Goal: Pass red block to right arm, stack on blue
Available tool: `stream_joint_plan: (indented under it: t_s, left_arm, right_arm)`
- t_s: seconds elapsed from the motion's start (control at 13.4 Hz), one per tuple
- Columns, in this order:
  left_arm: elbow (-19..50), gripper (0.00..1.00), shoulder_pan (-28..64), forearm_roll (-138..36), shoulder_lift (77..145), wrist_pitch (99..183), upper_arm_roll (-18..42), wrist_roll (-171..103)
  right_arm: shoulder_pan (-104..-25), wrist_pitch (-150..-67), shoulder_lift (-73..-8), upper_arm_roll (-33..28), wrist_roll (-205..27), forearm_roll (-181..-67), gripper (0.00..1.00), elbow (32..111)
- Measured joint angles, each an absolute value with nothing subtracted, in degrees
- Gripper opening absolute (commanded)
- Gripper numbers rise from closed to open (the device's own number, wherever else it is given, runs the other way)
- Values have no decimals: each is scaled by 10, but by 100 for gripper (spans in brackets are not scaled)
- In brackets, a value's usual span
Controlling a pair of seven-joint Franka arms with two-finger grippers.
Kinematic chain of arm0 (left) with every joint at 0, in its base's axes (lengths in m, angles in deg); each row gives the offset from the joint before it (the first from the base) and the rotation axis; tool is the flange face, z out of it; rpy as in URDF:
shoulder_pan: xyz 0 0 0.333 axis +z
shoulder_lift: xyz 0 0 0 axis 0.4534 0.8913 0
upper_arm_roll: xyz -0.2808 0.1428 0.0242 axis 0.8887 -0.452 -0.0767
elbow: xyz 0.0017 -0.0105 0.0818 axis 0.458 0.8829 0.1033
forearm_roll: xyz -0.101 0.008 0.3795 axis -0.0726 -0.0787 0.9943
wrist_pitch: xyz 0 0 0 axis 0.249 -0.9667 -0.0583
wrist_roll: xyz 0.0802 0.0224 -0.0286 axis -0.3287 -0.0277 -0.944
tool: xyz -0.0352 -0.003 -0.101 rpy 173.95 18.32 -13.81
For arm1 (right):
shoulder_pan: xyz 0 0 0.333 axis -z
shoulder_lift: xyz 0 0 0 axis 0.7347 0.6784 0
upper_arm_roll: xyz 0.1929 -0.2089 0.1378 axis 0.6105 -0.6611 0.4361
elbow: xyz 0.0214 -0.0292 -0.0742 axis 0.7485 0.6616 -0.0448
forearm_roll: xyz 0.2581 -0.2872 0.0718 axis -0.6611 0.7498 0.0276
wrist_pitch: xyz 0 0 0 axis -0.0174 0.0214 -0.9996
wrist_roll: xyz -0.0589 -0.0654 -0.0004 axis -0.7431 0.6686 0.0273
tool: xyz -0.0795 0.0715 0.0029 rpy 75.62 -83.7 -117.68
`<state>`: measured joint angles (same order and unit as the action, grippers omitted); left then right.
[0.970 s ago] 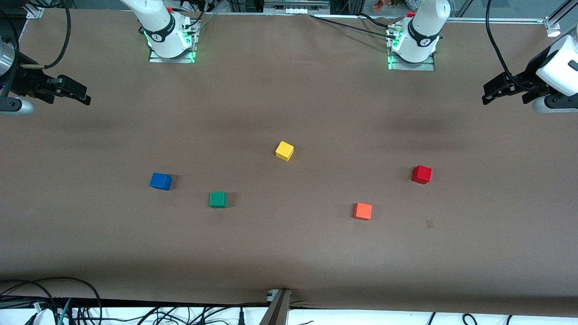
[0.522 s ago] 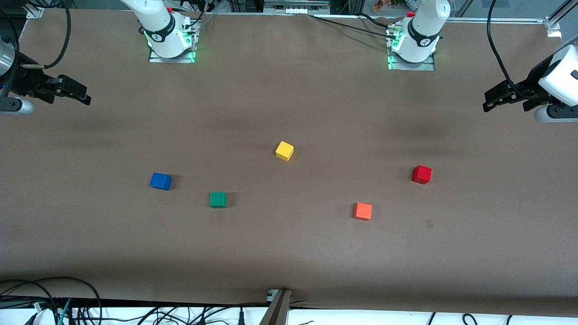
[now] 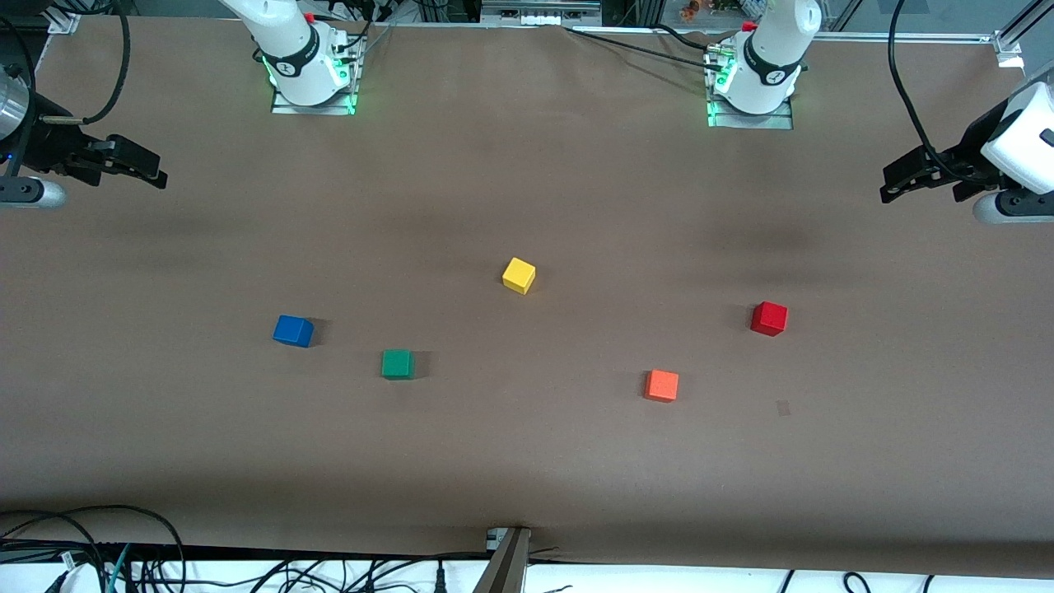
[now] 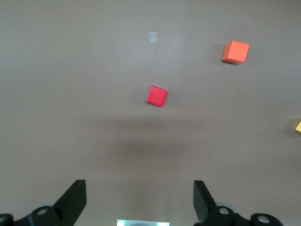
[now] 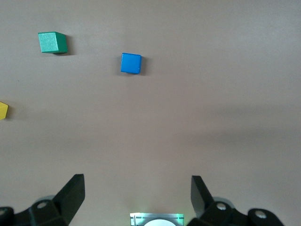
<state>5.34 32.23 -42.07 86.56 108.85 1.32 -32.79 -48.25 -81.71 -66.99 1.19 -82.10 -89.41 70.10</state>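
Since a second ago my left tool has drawn slightly toward its own end of the brown paper-covered worktop at the same height, and over the last half second it has barely shifted; my right tool has hardly stirred, and none of the cubes has moved.

I take the small yellow cube as my landmark. From it, the small pure-red cube sits well apart toward the left arm's end and a little nearer the front camera, flat on the worktop and touching nothing. The lighter orange cube lies between the two along the worktop, nearer the camera than both. The small blue cube rests well apart from the yellow one toward the right arm's end, and the small green cube is near the blue cube, nearer the camera.

My left tool hangs over bare worktop at the left arm's end, well apart from the red cube, its fingers spread wide and holding nothing. My right tool waits over the right arm's end, fingers likewise wide and empty.
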Motion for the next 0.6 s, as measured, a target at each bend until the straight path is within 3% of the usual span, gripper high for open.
stream_joint_plan:
  t_s: [0.6]
  left_arm:
    - [53,100,322,-421,866,1070,13,-328]
  right_arm:
    - [-483,-814,-670,12,-821,-894,100,701]
